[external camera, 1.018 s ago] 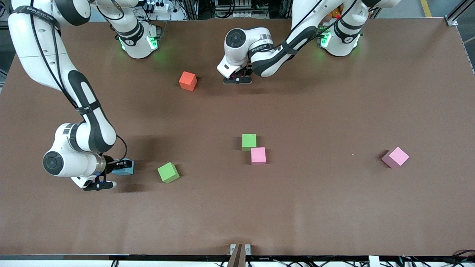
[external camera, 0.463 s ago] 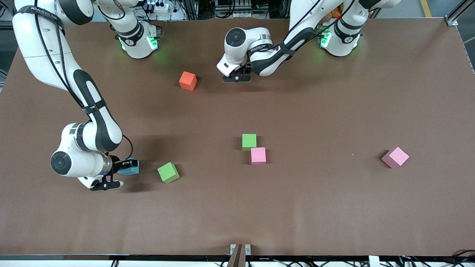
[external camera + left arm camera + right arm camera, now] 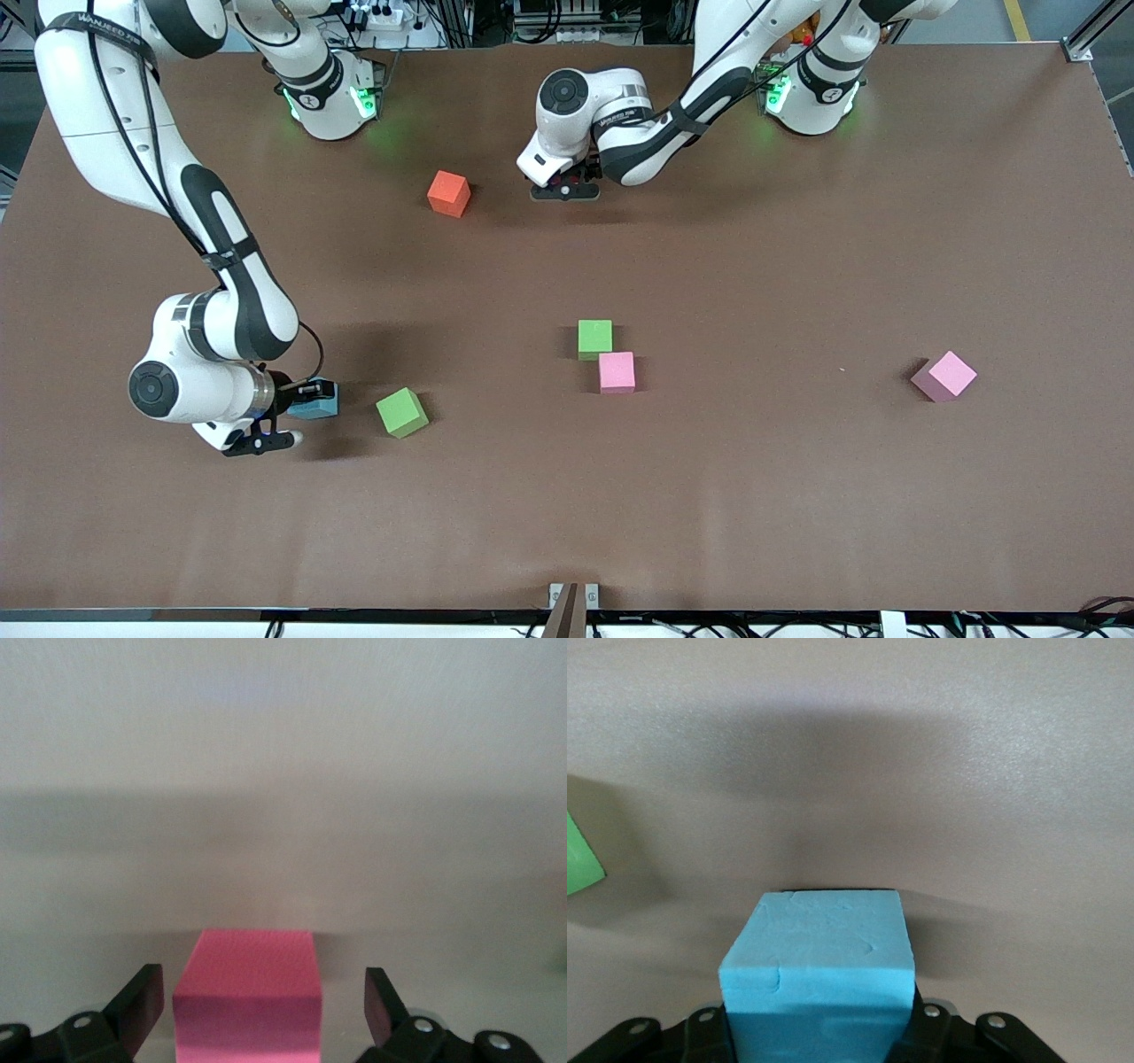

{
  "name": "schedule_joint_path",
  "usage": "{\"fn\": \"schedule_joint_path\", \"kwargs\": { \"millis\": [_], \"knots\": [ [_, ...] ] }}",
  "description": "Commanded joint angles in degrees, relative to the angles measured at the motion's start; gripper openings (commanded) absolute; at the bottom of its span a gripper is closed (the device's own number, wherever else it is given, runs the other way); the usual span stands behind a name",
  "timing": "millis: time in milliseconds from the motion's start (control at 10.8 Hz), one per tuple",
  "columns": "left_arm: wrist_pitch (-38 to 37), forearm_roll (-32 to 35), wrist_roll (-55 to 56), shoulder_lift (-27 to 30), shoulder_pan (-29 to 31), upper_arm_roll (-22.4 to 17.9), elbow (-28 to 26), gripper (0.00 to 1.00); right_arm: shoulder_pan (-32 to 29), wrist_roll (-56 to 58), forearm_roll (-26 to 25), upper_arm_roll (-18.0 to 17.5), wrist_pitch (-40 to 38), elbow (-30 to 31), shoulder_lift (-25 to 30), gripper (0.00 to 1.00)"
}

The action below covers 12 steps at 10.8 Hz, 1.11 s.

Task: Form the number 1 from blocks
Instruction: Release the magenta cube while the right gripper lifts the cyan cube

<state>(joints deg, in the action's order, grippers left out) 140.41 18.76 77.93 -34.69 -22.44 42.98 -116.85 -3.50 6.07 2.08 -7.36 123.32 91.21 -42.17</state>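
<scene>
My right gripper [image 3: 301, 400] is shut on the light blue block [image 3: 315, 401], low over the table at the right arm's end; the block [image 3: 819, 961] fills its jaws. One green block [image 3: 401, 412] lies just beside it [image 3: 579, 861]. The other green block [image 3: 594, 338] sits mid-table. The red block [image 3: 448, 193] lies near the bases. My left gripper [image 3: 566, 187] hangs low beside the red block, open [image 3: 263, 997], its fingers standing clear on both sides of a purple-pink block [image 3: 248, 988] that the front view hides.
Two pink cubes lie on the brown table [image 3: 762, 496]: one [image 3: 617, 372] touches the corner of the middle green block, the other [image 3: 944, 376] sits alone toward the left arm's end.
My right gripper has carried the light blue block a short way toward the nearby green block. The left gripper has barely shifted.
</scene>
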Motion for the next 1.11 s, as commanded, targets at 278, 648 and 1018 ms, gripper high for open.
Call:
{"fn": "schedule_joint_path", "kwargs": {
  "millis": [278,648,1018],
  "knots": [
    [-10.67,0.75,-10.91,10.69,11.79,0.37,4.69,1.0,4.29,-5.98,0.74,-0.03,-1.58,0.37,2.88,0.0],
    [-11.13,-3.01,-31.81,10.6,12.68,-13.32,9.88,1.0,11.3,-15.27,0.91,-0.11,-9.74,0.8,7.35,0.0],
    [-11.13,-12.42,-46.62,8.68,9.88,-24.76,17.16,1.0,24.3,-28.46,1.17,-0.2,-10.47,2.65,10.18,0.0]
  ]
}}
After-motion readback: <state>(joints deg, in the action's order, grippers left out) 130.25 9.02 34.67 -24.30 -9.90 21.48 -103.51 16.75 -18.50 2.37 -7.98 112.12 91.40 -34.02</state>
